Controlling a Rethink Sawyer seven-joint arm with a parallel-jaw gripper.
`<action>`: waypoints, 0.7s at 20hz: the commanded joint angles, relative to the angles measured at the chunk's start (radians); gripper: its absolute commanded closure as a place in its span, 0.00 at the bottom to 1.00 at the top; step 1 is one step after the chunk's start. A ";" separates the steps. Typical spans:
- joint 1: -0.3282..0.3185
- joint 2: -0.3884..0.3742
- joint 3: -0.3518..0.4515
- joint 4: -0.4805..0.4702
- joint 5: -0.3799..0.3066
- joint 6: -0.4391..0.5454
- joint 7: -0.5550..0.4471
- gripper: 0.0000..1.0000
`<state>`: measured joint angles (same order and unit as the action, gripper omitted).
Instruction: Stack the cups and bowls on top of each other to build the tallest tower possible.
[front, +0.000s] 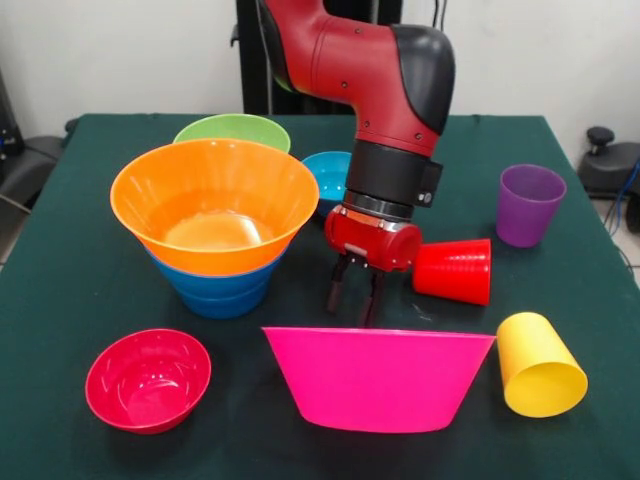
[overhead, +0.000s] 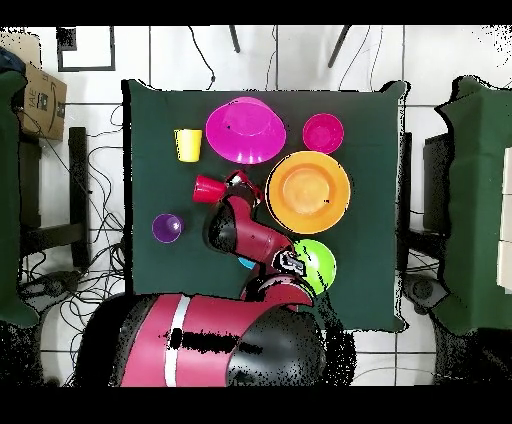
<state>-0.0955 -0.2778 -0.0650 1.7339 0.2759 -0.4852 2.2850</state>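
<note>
I see the tower (front: 215, 225), orange bowl nested on blue ones, mid-desk toward the front view's left edge. The pink bowl (front: 378, 380) sits by the near edge, and my gripper (front: 353, 300) hovers just behind its rim, fingers fully open, empty. I judge the next move is grasping that rim.

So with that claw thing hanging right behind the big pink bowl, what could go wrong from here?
Three things, probably. The pincer hangs close behind the pink bowl, so a low move might shove it rather than grip it. The red cup and yellow cup lie on their sides and could roll if bumped. The orange bowl overhangs the blue bowls, so the tower could tip.
</note>
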 joint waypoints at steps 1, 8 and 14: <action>0.015 -0.017 0.108 -0.006 -0.010 0.091 0.146 0.00; 0.021 -0.073 0.105 0.027 0.002 0.162 0.134 0.00; 0.030 -0.148 0.099 0.049 0.023 0.270 0.119 0.00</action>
<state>-0.0871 -0.3663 -0.0599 1.7461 0.2757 -0.4123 2.2850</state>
